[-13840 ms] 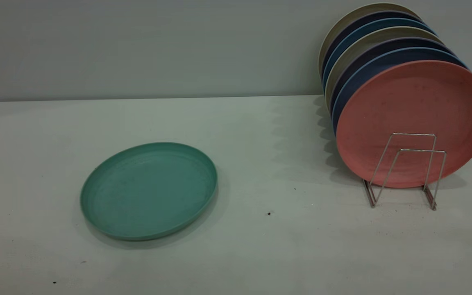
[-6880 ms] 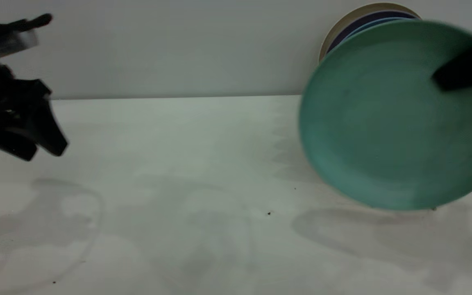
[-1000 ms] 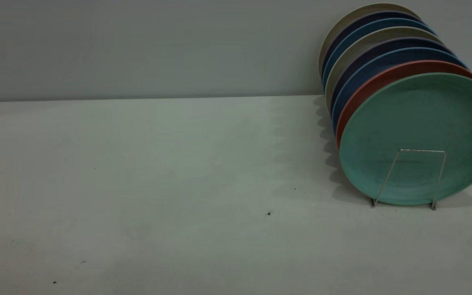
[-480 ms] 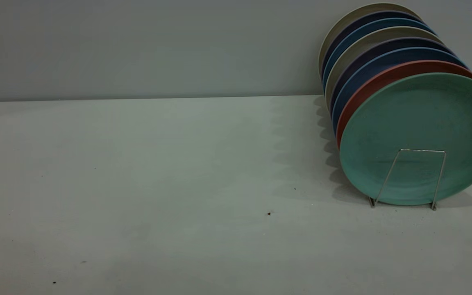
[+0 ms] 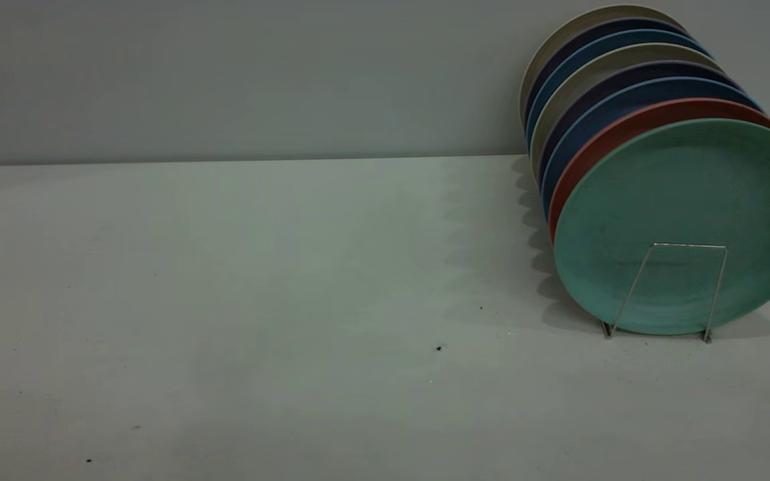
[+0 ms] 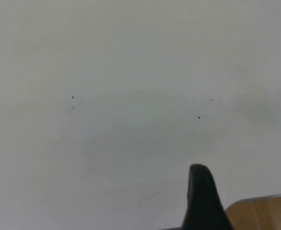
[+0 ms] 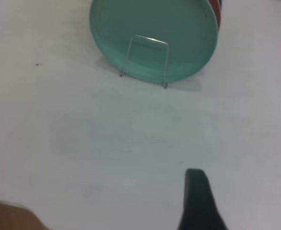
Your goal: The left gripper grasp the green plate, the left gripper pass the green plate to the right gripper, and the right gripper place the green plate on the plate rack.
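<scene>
Exterior view: the green plate (image 5: 682, 220) stands on edge in the plate rack (image 5: 666, 290) near the right end of the bench (image 5: 258, 300), close to the far edge. It is the front plate of the row, with one upright wire loop of the rack in front of its lower face. Just behind it stands a salmon-pink plate (image 5: 615, 130), then blue plates (image 5: 599, 100) and beige plates (image 5: 579, 30) toward the wall. Neither arm shows here.

Left wrist view: only one black fingertip of the left gripper (image 6: 203, 201) shows, above bare bench with a few dark specks, near a bench edge where a strip of wooden floor (image 6: 260, 213) appears. How far its jaws are open cannot be told; nothing is seen in them.

Right wrist view: one black fingertip of the right gripper (image 7: 198, 201) shows, well apart from the green plate (image 7: 155, 36), which sits in the plate rack (image 7: 145, 60). The state of its jaws cannot be told; it holds nothing visible.
</scene>
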Tool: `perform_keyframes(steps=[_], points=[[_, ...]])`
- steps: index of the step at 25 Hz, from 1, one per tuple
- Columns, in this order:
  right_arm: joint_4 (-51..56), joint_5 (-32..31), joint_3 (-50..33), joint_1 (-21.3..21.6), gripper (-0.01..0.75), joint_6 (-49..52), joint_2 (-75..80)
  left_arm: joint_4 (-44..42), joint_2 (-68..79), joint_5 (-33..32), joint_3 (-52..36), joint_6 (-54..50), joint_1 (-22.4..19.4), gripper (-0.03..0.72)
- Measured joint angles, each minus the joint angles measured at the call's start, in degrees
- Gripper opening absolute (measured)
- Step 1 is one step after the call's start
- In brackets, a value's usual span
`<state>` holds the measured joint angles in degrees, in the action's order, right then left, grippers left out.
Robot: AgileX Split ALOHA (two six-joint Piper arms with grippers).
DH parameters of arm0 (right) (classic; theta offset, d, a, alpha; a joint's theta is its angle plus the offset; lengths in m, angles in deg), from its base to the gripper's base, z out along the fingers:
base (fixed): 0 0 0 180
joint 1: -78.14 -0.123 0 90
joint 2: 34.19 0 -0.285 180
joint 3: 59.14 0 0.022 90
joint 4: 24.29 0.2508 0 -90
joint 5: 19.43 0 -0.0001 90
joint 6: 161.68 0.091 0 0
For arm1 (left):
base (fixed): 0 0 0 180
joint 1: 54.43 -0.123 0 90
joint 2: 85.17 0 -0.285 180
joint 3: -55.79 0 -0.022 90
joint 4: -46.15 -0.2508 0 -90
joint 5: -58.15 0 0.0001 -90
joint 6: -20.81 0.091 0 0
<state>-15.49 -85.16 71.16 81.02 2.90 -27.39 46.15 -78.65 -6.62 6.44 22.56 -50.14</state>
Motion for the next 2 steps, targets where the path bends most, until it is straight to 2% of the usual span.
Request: perform_keyframes(steps=[2], points=[[-0.15, 0.0, 0.0, 0.0, 0.494, 0.19, 0.0, 0.0, 0.0, 0.0, 0.0, 0.0, 0.0, 0.499]])
